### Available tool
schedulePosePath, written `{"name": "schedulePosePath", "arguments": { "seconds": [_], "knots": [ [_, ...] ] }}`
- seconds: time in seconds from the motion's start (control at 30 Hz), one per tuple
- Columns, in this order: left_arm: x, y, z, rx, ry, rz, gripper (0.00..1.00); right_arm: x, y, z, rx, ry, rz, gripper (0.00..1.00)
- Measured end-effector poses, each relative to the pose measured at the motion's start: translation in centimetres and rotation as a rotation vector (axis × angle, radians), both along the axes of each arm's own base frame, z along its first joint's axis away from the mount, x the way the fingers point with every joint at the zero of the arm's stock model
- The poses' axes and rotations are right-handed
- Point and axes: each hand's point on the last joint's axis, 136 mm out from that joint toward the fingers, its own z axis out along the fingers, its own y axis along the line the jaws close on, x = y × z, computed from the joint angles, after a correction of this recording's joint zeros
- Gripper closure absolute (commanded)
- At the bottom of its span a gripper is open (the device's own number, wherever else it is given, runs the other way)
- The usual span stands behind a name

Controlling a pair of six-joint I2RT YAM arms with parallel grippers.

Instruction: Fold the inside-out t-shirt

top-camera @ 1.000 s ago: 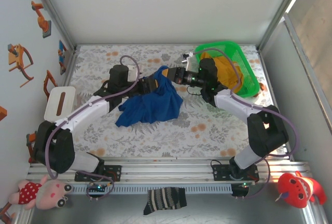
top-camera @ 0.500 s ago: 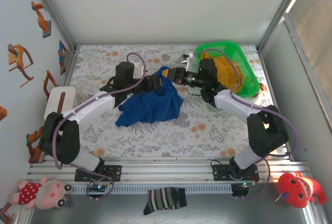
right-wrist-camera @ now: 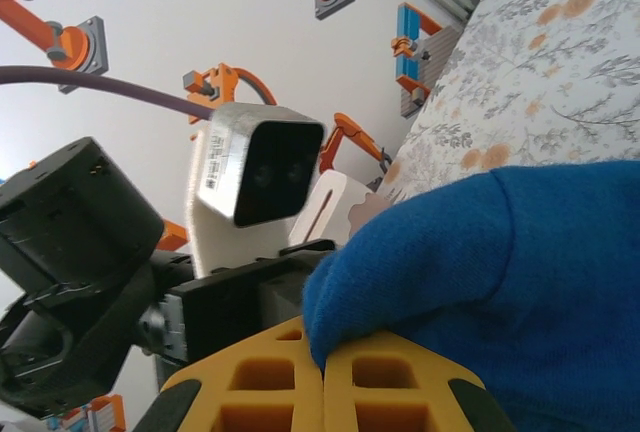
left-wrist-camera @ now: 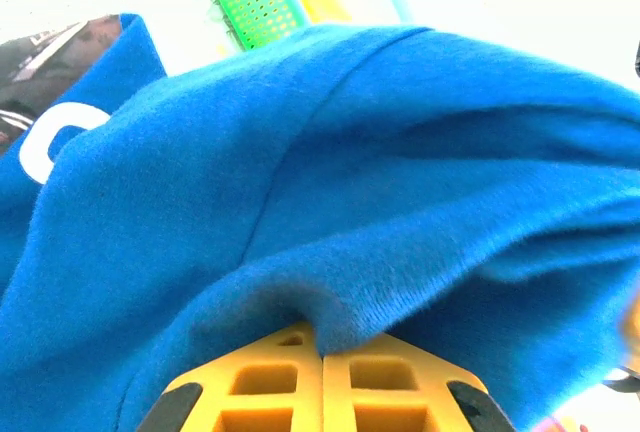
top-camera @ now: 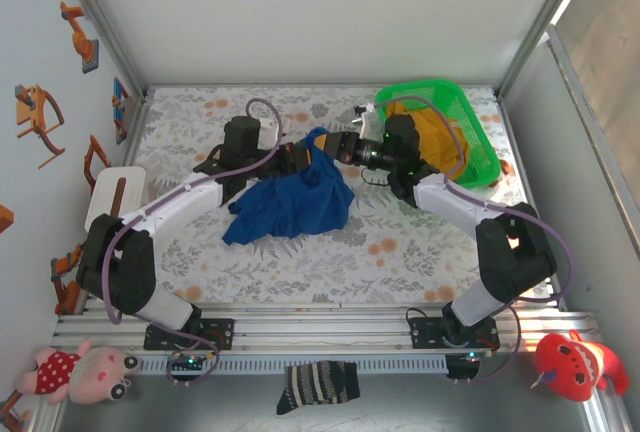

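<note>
Cloth of the inside-out t-shirt spilled nearward from our left gripper and right gripper, both pinching its far edge.

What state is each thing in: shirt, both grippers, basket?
t-shirt, crumpled, not yet folded, pinched at its far edge.
left gripper, shut on the t-shirt.
right gripper, shut on the t-shirt.
green basket, upright, mustard-yellow garment inside.

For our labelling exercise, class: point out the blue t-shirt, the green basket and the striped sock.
blue t-shirt [top-camera: 290, 207], top view, middle of the cloth.
green basket [top-camera: 476, 132], top view, right wall.
striped sock [top-camera: 318, 385], top view, its middle.
</note>
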Motion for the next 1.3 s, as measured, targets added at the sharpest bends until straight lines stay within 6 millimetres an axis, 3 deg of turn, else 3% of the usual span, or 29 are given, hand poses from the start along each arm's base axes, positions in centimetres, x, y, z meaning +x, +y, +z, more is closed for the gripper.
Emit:
{"name": "schedulePosePath", "arguments": {
  "seconds": [0.13, 0.23, 0.27, 0.3, 0.37, 0.5, 0.67, 0.7, 0.8, 0.9, 1.1, 1.3],
  "knots": [
    [-0.8, 0.5, 2.3, -0.021, -0.022, -0.003, 1.00, 1.6, -0.9, -1.6, -0.017, 0.027, -0.049, 1.00],
    [-1.6, 1.1, 5.2, -0.073, -0.053, -0.009, 1.00, 3.1, -1.3, -4.0, -0.045, 0.074, -0.083, 1.00],
    [-1.8, 1.4, 6.3, -0.096, -0.060, -0.007, 1.00, 3.5, -1.3, -5.0, -0.055, 0.093, -0.089, 0.94],
    [-1.9, 1.6, 7.0, -0.115, -0.064, -0.004, 1.00, 3.8, -1.2, -5.8, -0.063, 0.107, -0.090, 0.80],
    [-2.0, 2.0, 8.4, -0.163, -0.064, -0.002, 1.00, 4.5, -1.1, -7.2, -0.088, 0.139, -0.109, 0.63],
    [-1.5, 2.6, 11.6, -0.290, -0.071, 0.008, 1.00, 5.2, -2.1, -9.3, -0.169, 0.183, -0.171, 0.56],
    [-0.4, 3.6, 13.0, -0.383, -0.058, 0.031, 1.00, 3.5, -4.3, -8.3, -0.253, 0.157, -0.233, 0.52],
    [-0.3, 3.6, 12.9, -0.383, -0.053, 0.035, 1.00, 3.0, -4.7, -7.7, -0.265, 0.143, -0.239, 0.51],
    [0.0, 3.6, 11.9, -0.364, -0.025, 0.044, 0.87, 1.8, -5.4, -5.9, -0.316, 0.089, -0.260, 0.50],
    [0.3, 3.8, 10.2, -0.328, 0.005, 0.069, 0.79, 1.2, -4.7, -6.0, -0.401, 0.066, -0.249, 0.50],
    [0.8, 5.4, 4.5, -0.193, 0.094, 0.183, 0.75, 2.1, -1.5, -9.7, -0.577, 0.080, -0.176, 0.50],
    [0.2, 6.7, -0.1, -0.088, 0.168, 0.243, 0.69, 2.9, -0.9, -13.2, -0.690, 0.118, -0.140, 0.52]
  ]
}}
